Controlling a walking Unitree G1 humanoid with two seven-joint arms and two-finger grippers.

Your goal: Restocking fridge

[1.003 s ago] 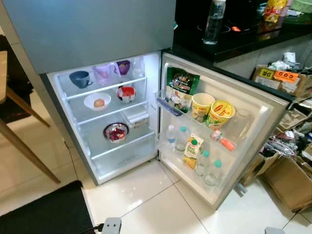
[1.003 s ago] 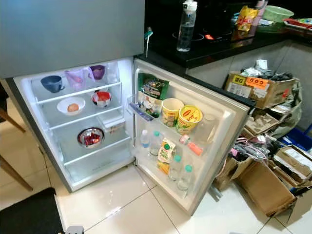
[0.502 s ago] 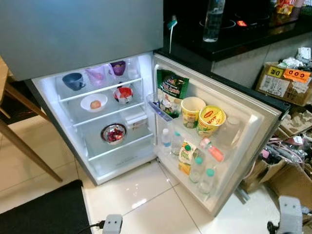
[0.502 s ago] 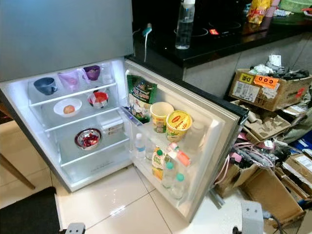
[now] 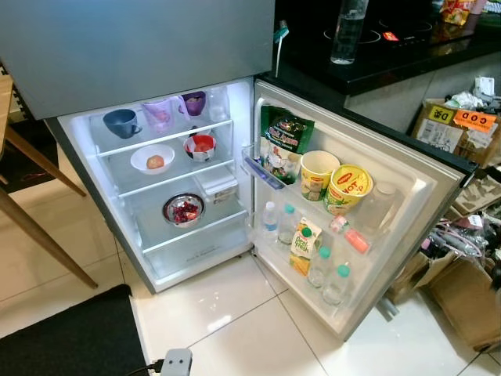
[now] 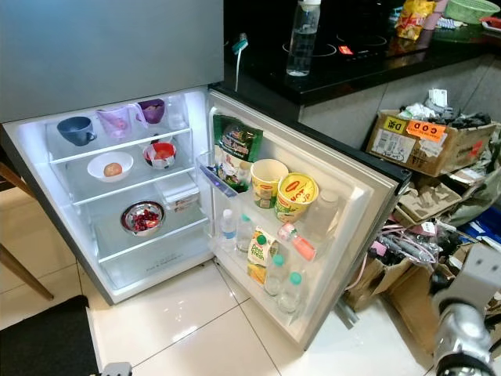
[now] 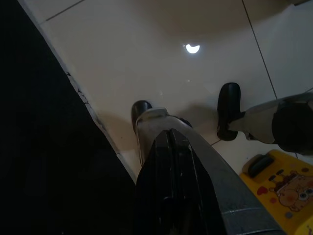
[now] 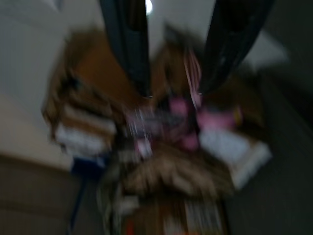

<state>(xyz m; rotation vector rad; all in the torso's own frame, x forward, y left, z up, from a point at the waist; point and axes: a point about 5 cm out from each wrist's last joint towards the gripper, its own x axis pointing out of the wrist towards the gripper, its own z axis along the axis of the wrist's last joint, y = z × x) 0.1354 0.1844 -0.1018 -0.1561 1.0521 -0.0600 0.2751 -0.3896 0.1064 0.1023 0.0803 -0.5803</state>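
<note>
below, the fridge [image 5: 180, 188] stands with its door [image 5: 407, 204] swung wide to the robot's right, interior lit. on the top shelf sit a blue cup [image 5: 123, 123], a pale pink jug [image 5: 159, 114] and a purple cup [image 5: 194, 102]; the shelf under it carries a white bowl [image 5: 153, 160] and a small red-filled bowl [image 5: 202, 146]; lower still rests a steel bowl [image 5: 185, 210] of red pieces. the door's upper rack holds a green snack bag [image 5: 283, 142], a cream cup [image 5: 319, 173] and a yellow-lidded tub [image 5: 348, 187]; the lower rack holds small bottles [image 5: 321, 265] and a juice carton [image 5: 304, 244]. a tall water bottle [image 5: 347, 31] stands on the dark counter [image 5: 391, 63], and cardboard boxes [image 6: 427, 141] crowd the floor to the right.

the right gripper [image 8: 173, 95] hangs over that clutter, blurred, fingers [image 8: 129, 44] spread apart and grasping nothing. the left gripper [image 7: 168, 161] points at the tile floor [image 7: 161, 54] beside a dark mat [image 7: 44, 147], fingers pressed together, nothing between them.
</note>
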